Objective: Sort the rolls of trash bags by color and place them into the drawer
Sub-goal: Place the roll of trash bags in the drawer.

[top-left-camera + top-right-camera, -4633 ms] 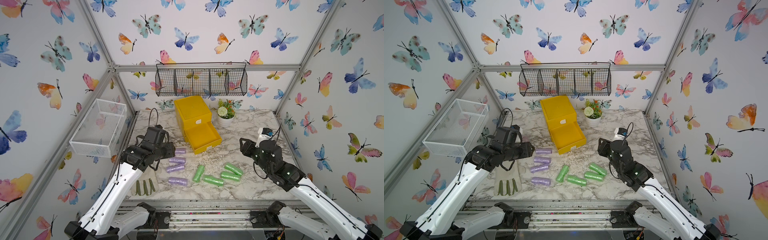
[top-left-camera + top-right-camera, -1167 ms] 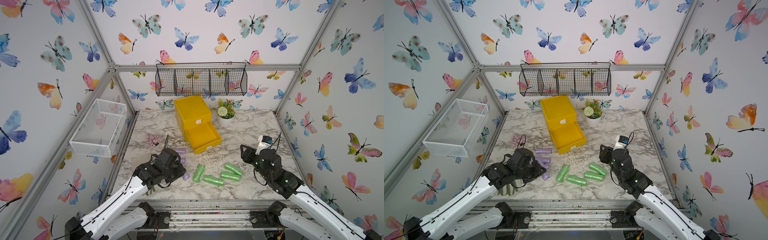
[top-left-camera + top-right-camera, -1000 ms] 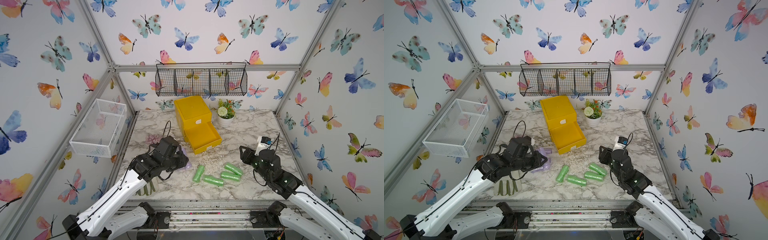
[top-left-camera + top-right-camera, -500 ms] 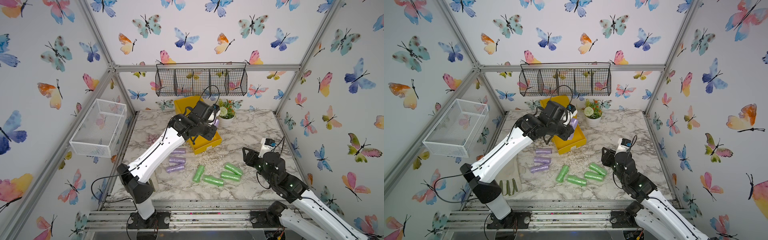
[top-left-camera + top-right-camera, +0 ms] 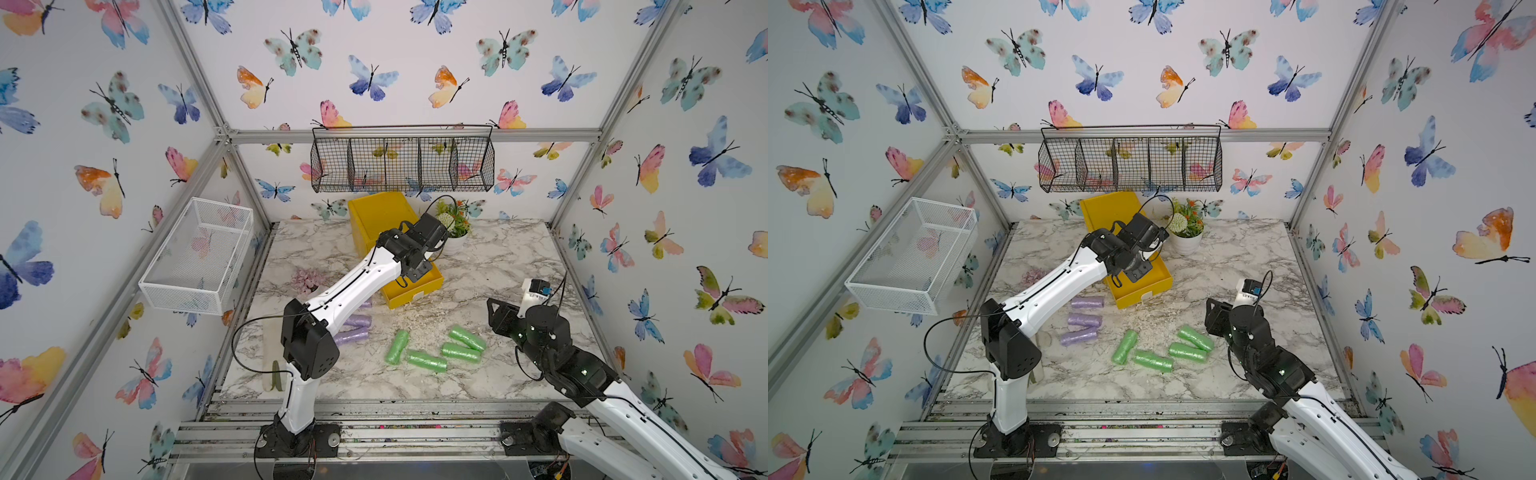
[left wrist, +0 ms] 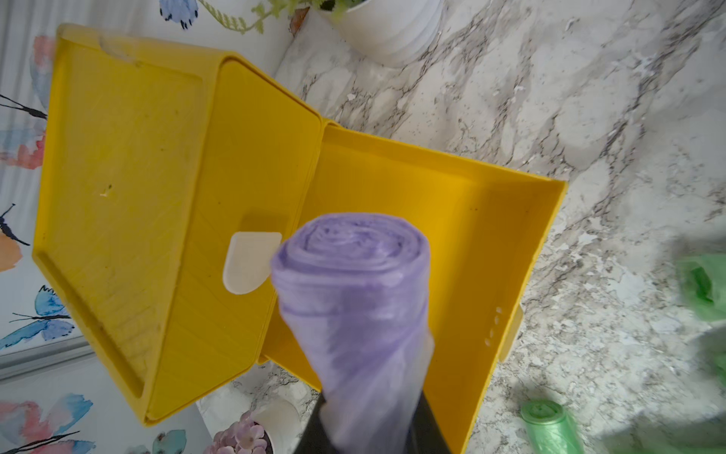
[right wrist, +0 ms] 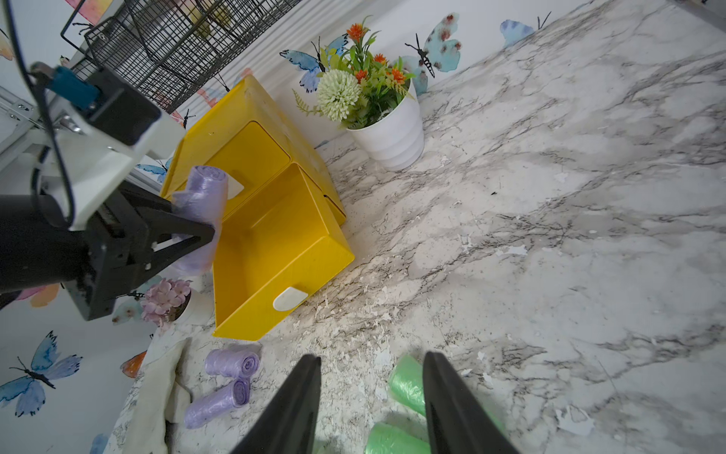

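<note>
Holding position: one lilac-purple cylindrical roll of crinkly glossy plastic bags [image 6: 353, 314], spiral end showing, clamped in the left gripper [image 7: 204, 232] above the pulled-out bottom tray of the bright yellow plastic cube-shaped drawer chest [image 5: 376, 216]. Right gripper [image 7: 371, 357]: jaws apart, empty, over four bright green plastic rolls [image 5: 1152, 360]. Three more lilac rolls [image 5: 1084, 320] lie on the table near the chest. Surface: white-grey marble-pattern tabletop [image 5: 1246, 257], strewn with pale flakes. Room: butterfly-print walls [image 5: 1142, 62], black wire basket [image 5: 1129, 164], white mesh basket [image 5: 911, 253]

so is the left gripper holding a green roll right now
No, the left gripper is shut on a lilac purple roll, held at the open yellow drawer.
</note>
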`<state>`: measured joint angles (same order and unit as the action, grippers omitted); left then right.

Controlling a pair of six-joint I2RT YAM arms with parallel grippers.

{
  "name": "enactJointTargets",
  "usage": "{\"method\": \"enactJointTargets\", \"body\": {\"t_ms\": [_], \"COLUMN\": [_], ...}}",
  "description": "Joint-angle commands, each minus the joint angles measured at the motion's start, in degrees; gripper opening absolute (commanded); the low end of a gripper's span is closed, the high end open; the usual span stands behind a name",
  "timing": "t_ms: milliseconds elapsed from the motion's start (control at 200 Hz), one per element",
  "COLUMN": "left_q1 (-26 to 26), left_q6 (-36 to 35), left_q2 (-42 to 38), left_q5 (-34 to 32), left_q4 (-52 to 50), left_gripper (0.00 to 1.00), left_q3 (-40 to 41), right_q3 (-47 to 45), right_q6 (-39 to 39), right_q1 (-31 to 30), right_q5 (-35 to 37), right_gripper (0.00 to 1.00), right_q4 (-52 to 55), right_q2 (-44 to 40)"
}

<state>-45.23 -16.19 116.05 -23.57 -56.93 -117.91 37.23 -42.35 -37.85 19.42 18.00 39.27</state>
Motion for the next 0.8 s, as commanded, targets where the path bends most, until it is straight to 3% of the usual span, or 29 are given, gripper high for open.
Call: {"method": "enactJointTargets", "body": {"t_ms": [0, 255, 796], "left_q1": [-0.01, 1.76, 3.98], "left_q6": [-2.57, -4.23, -12.56], "left_q2": [2.97, 9.28, 14.77], "left_q5": [-4.56, -6.97, -9.38], "left_q4": [2.20, 2.78, 9.35], "left_gripper": [0.00, 0.00, 0.00], "left_q3": [0.45, -2.49, -5.30], "right_q3": [1.22, 1.40, 1.04], "right_q6": [1.03, 1.61, 1.92], "right_q1": [0.23, 0.23, 0.23], "right_q5": [0.84, 0.97, 1.05], "right_gripper": [0.48, 0.48, 0.48], "right_q4": [0.72, 1.07, 0.72], "right_q2": [0.01, -0.01, 0.90]}}
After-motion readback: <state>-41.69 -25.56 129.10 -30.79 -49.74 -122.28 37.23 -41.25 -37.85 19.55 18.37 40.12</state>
